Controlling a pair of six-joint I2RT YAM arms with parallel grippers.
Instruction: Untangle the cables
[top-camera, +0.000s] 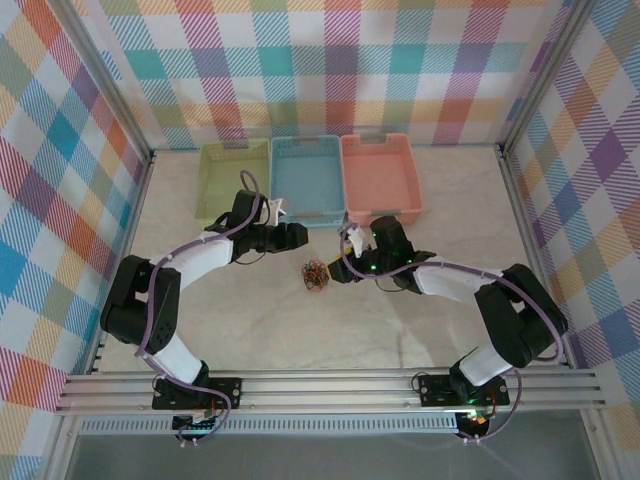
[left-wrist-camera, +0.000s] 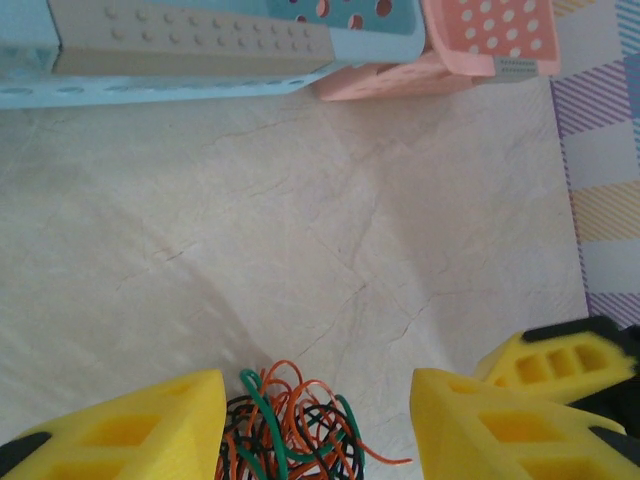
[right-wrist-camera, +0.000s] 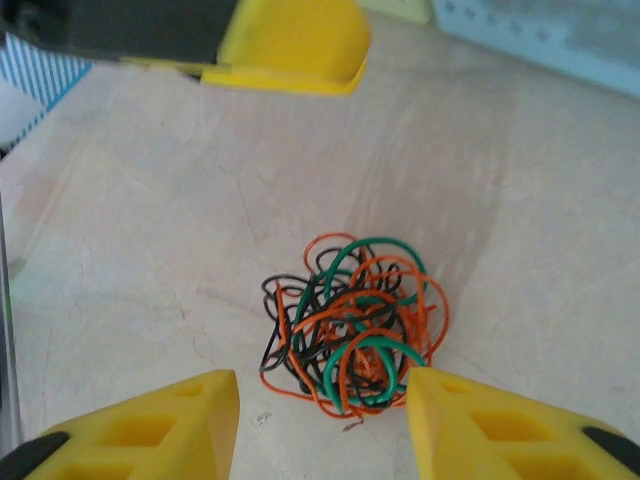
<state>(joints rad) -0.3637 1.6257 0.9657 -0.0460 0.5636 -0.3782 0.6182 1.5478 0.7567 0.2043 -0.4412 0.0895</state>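
Honestly, with the tangle of cables (top-camera: 316, 275) lying mid-counter (top-camera: 220, 320), the left pincer (left-wrist-camera: 318, 385) at its ten o'clock and the right pincer (right-wrist-camera: 322, 385) at its three, both open and empty, I'd worry they grab the whole knot and cinch it tighter.

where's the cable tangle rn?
Top view: the cable tangle lies on the table near centre, nearer the arms than the blue bin, with the left gripper and right gripper close on either side.
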